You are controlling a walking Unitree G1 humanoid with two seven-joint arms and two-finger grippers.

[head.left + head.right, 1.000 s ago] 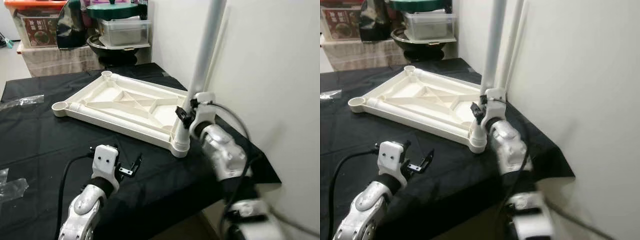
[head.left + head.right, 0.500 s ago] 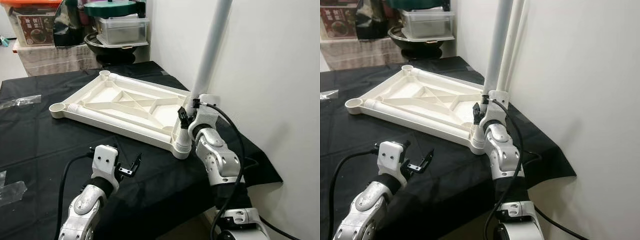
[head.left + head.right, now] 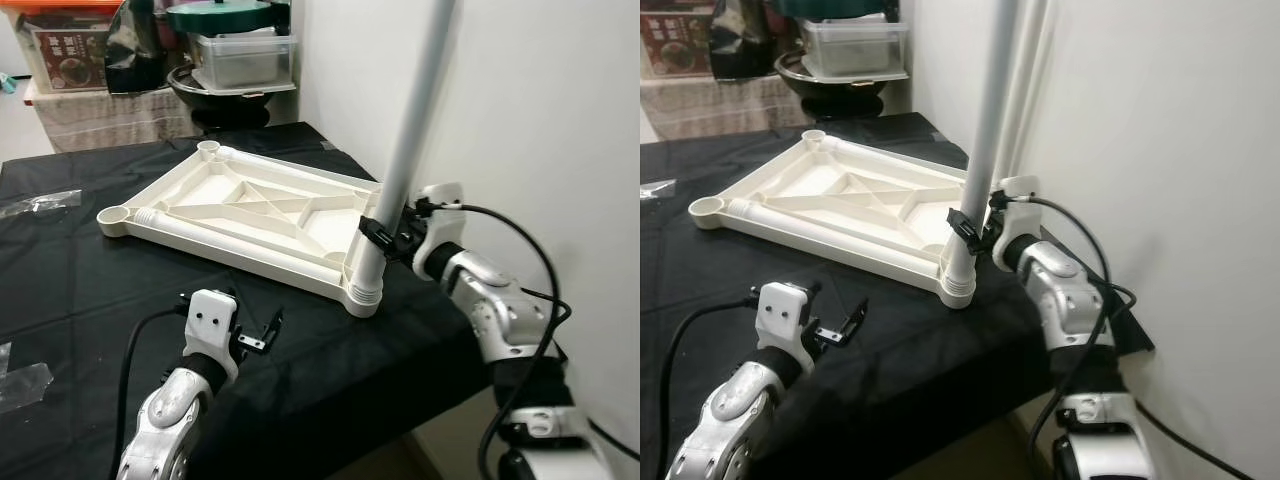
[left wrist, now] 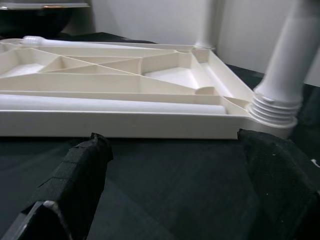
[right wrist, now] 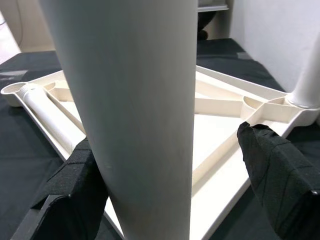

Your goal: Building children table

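The cream plastic tabletop [image 3: 245, 215] lay upside down on the black-draped worktop [image 3: 80, 280], ribs upward. A white table leg [image 3: 400, 170] stood upright in its near right corner socket, and a second leg [image 5: 310, 75] rose at the far right corner, against the wall. Our right claw [image 3: 383, 236] reached in from the right, level with the lower part of the near leg; its fingers [image 5: 272, 165] sat spread on either side of the tube, so we could not tell whether they pressed it. Our left claw [image 3: 257, 338] hovered wide open and empty above the cloth, just short of the tabletop's near edge.
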